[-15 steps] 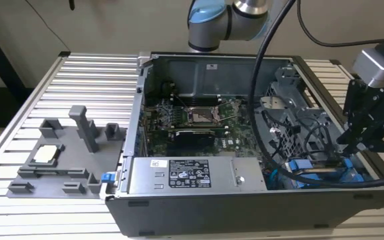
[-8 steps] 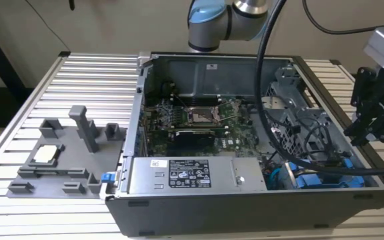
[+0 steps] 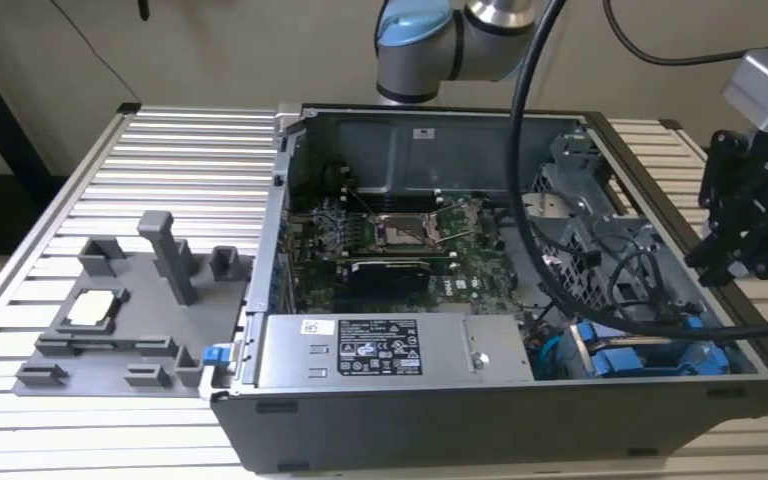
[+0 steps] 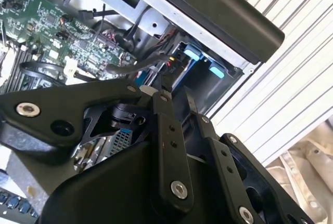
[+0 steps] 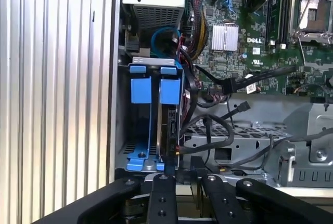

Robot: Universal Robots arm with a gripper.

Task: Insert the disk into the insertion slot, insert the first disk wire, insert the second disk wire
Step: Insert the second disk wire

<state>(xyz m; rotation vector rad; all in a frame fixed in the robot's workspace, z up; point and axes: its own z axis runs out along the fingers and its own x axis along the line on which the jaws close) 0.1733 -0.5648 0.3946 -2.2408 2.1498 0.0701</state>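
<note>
Disk: it stands on its thin edge inside the insertion slot, in a corner of the computer case. It looks pushed all the way in.
Why on edge: the slot is tall and thin, so I think the disk only fits that way. Its blue frame can slide along the slot's sides.
Blue tabs: they sit at the end of the slot away from the claw, maybe to clip the frame in place.
Case: it lies open side up on the slatted surface, so the claw can reach in from above.
Wires: two black plugs lie loose just beside the slot. They do not look plugged in.
Claw: it hangs close over the disk's near end. I cannot see it touching. In the exterior view the claw is at the exterior view's right, above the case's edge.
Claw's grip: it is slightly spread, not pressed together.
</note>
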